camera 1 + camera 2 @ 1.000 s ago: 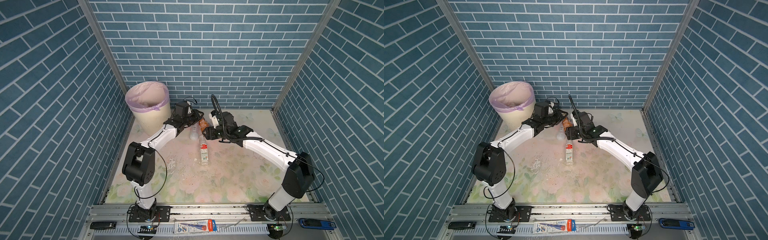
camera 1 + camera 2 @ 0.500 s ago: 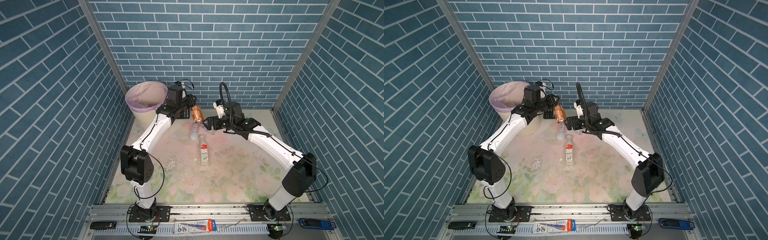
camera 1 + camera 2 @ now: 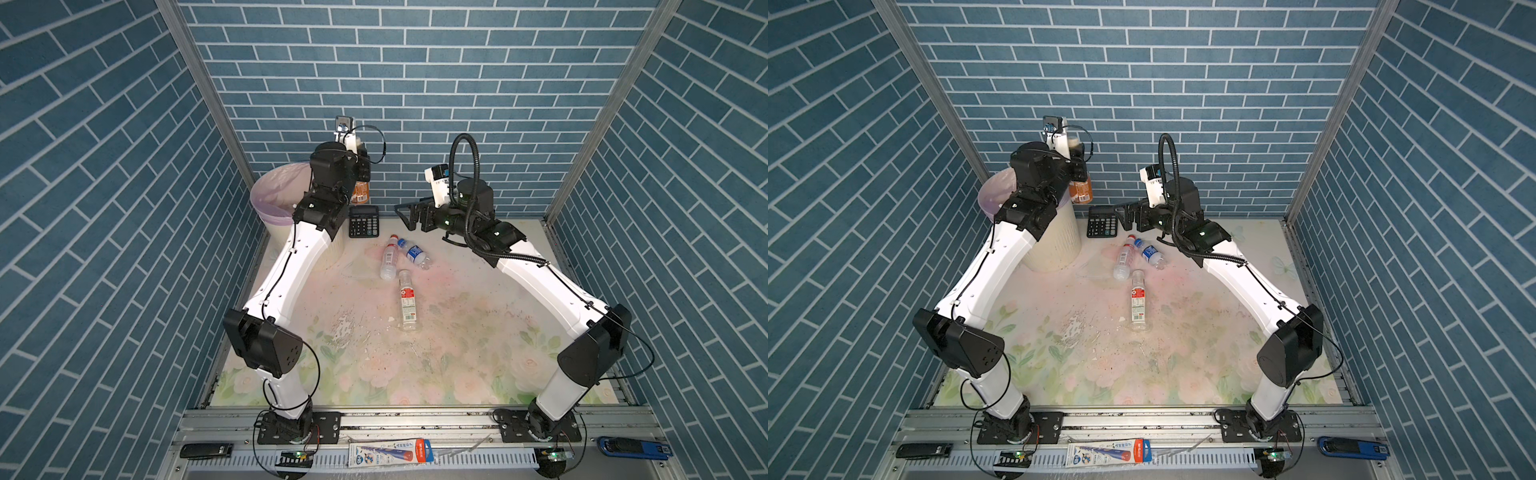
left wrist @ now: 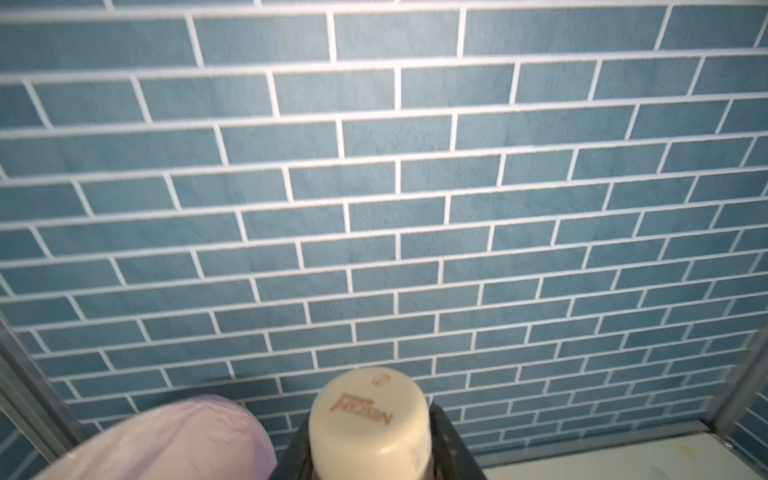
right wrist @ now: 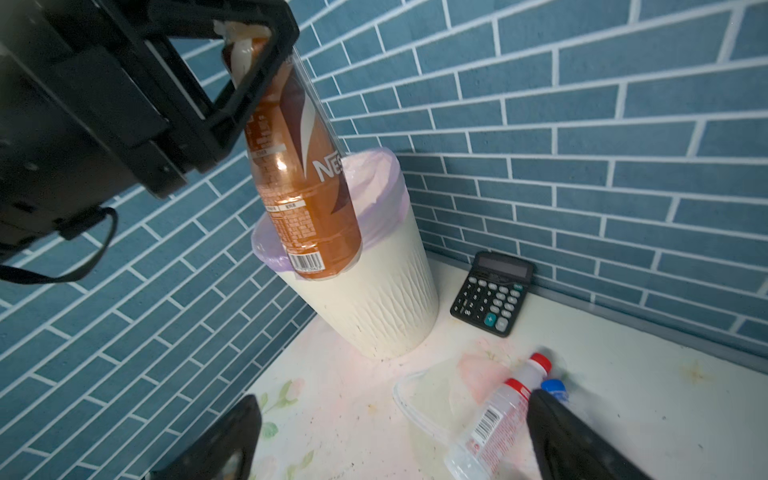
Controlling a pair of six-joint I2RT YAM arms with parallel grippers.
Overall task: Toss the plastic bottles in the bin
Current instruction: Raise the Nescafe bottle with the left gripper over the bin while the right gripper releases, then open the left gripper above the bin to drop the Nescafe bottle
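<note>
Blue brick walls [image 3: 415, 83] back the left hand [image 5: 249, 50] clenching a brown bottle [image 5: 307, 199] near the bin [image 5: 374, 299], right hand [image 3: 409, 216] released.

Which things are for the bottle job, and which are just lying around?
For the job:
- brown bottle, held in the air
- red-capped bottle, lying flat
- blue-labelled bottle, lying flat
- long clear bottle, lying flat
- bin

Just lying about:
- black calculator
- pen packet
</note>
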